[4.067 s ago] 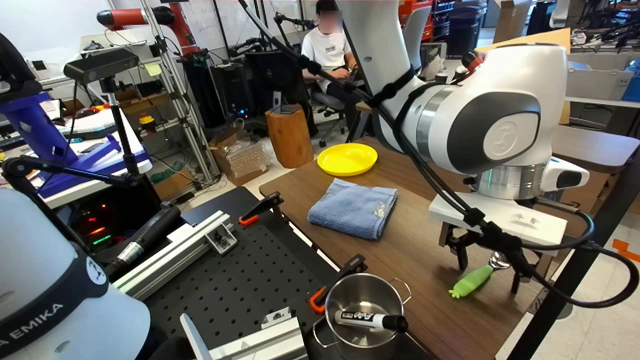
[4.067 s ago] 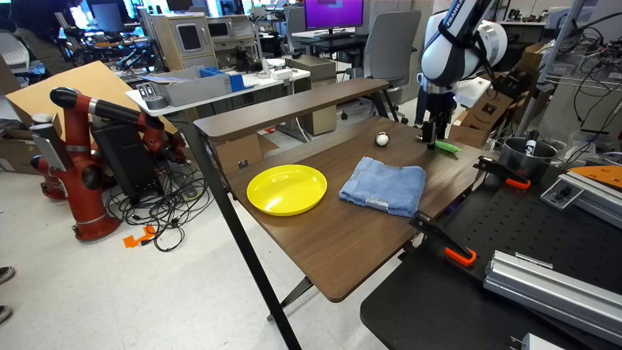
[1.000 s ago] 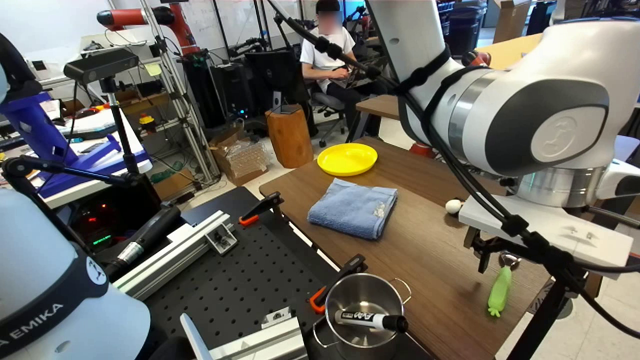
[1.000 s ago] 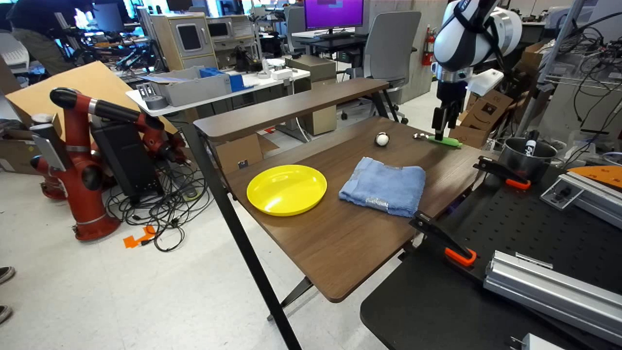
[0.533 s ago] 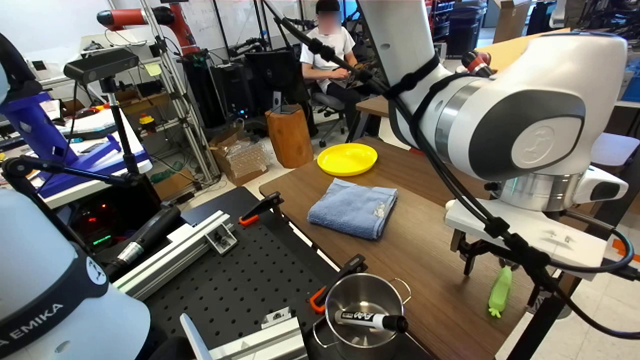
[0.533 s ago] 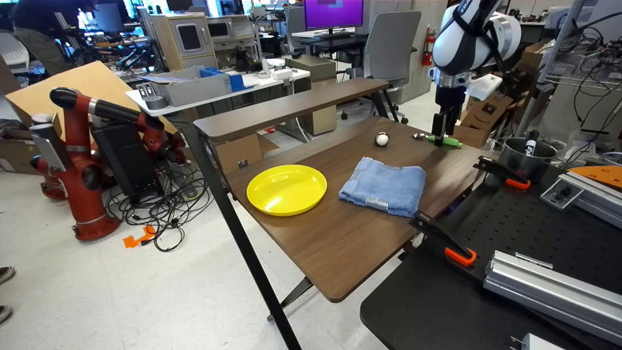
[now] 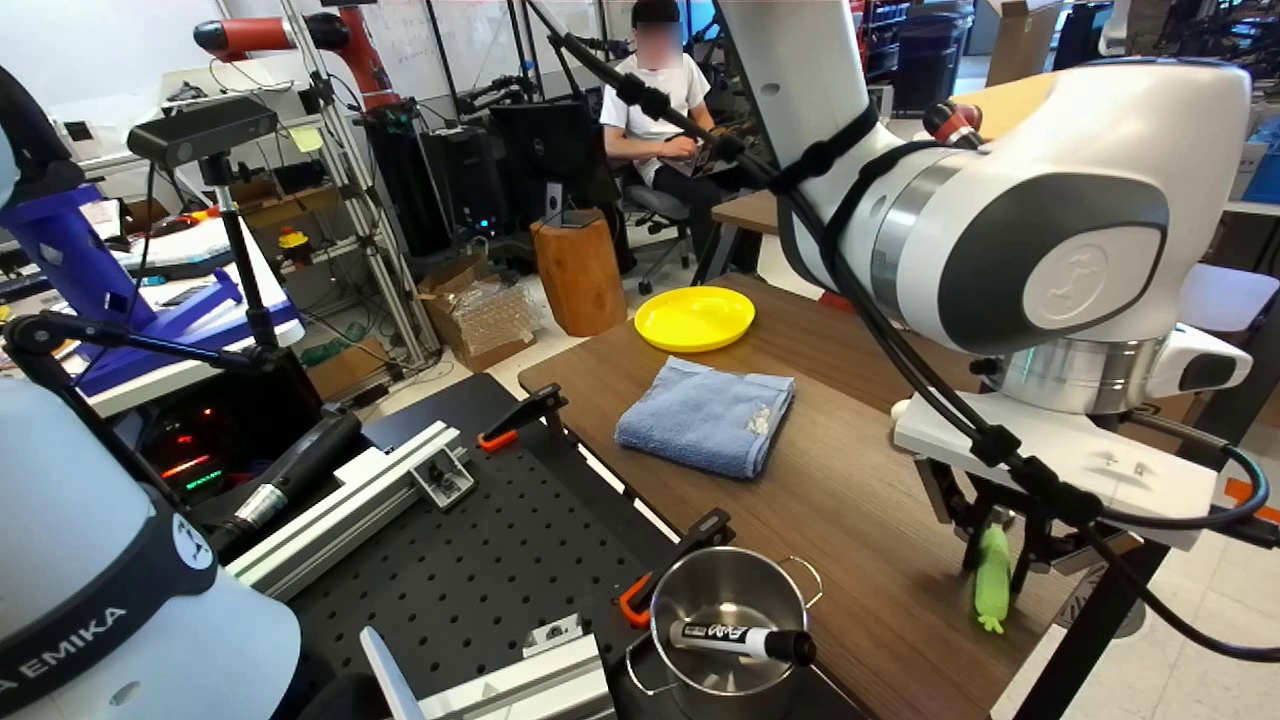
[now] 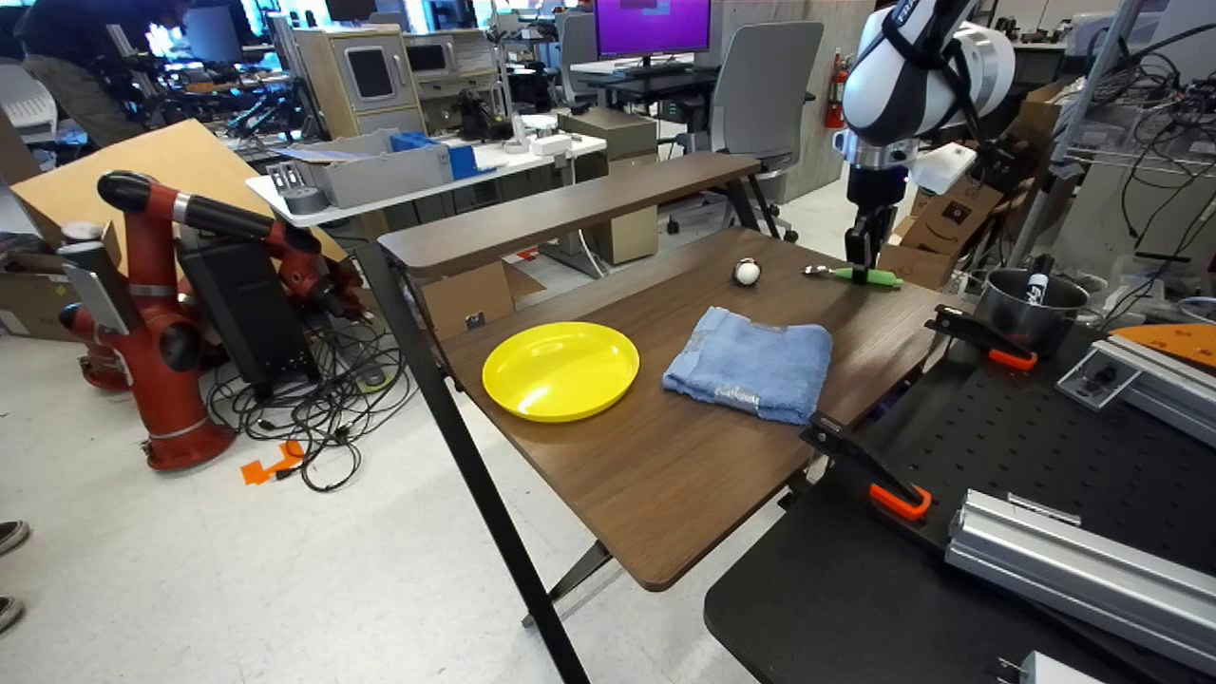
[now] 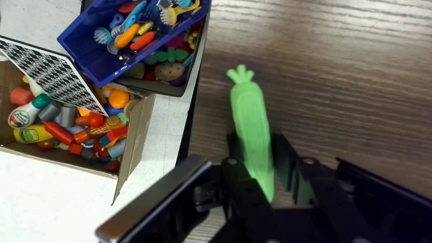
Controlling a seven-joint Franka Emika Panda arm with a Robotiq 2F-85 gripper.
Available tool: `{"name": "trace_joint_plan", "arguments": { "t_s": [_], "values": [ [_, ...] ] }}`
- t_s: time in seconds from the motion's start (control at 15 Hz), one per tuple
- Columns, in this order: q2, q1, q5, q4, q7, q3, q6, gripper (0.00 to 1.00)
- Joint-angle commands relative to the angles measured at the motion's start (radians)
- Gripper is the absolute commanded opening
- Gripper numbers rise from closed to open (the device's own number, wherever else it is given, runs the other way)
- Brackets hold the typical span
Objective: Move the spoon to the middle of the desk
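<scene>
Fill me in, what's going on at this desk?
The robot's gripper straddles the green-handled spoon at its handle; I can't tell whether it has actually clamped on. The spoon is near one end of the desk, close to the edge, so it hasn't reached the middle yet. Farther along lie a folded blue towel and a yellow plate.

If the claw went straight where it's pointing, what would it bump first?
Probably the desk: the claw points down at it, straddling the spoon. How close claw and desk are isn't clear.
</scene>
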Motion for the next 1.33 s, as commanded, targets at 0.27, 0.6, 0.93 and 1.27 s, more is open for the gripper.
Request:
{"name": "trace_joint_plan", "arguments": {
  "t_s": [0.27, 0.6, 0.93, 1.27],
  "values": [
    [-0.025, -0.029, 0.022, 0.001, -0.049, 0.031, -0.021, 0.06],
    [-0.086, -0.021, 0.013, -0.036, -0.067, 0.037, -0.024, 0.06],
    [-0.197, -0.001, 0.021, -0.110, -0.109, 0.081, -0.016, 0.06],
    [-0.308, 0.068, 0.032, -0.182, -0.101, 0.121, -0.011, 0.06]
  ]
}}
